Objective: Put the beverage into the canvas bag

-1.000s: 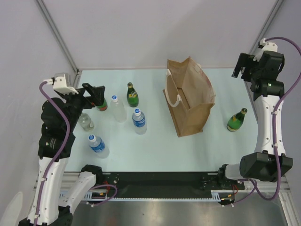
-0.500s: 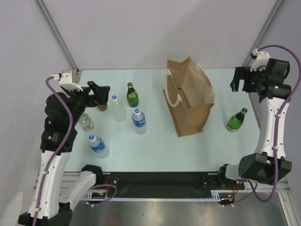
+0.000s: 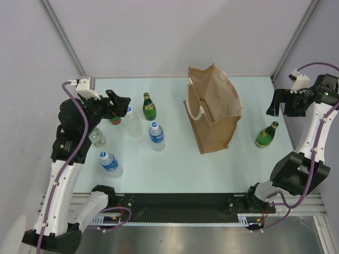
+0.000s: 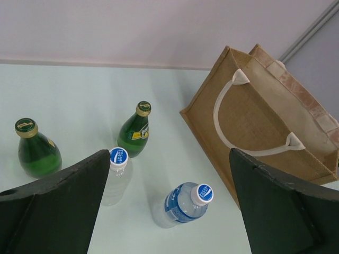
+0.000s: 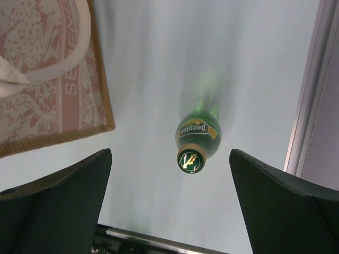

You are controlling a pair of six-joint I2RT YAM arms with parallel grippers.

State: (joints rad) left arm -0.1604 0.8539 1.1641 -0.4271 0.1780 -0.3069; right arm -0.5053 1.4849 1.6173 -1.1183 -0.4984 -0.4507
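- Top external view: the canvas bag [image 3: 214, 111] stands upright right of centre on the counter [image 3: 175, 169], with its mouth open. No beverage shows inside it.
- A cluster of bottles stands at the left, among them a far green bottle [image 3: 149, 107]. A lone green bottle [image 3: 265, 136] stands right of the bag.
- The left gripper [image 3: 121, 102] hovers over the cluster. The right gripper [image 3: 276, 103] hangs beyond the lone green bottle. Both are spread and carry nothing.
- Left wrist view: the spread fingers frame a blue-capped water bottle [image 4: 185, 205], its neighbours and the bag. Nothing is touched.
- Right wrist view: the lone green bottle sits between the spread fingers, well below them. A corner of the bag is at the left.
- Progress: no step is done. Grasp, carry and release all remain.
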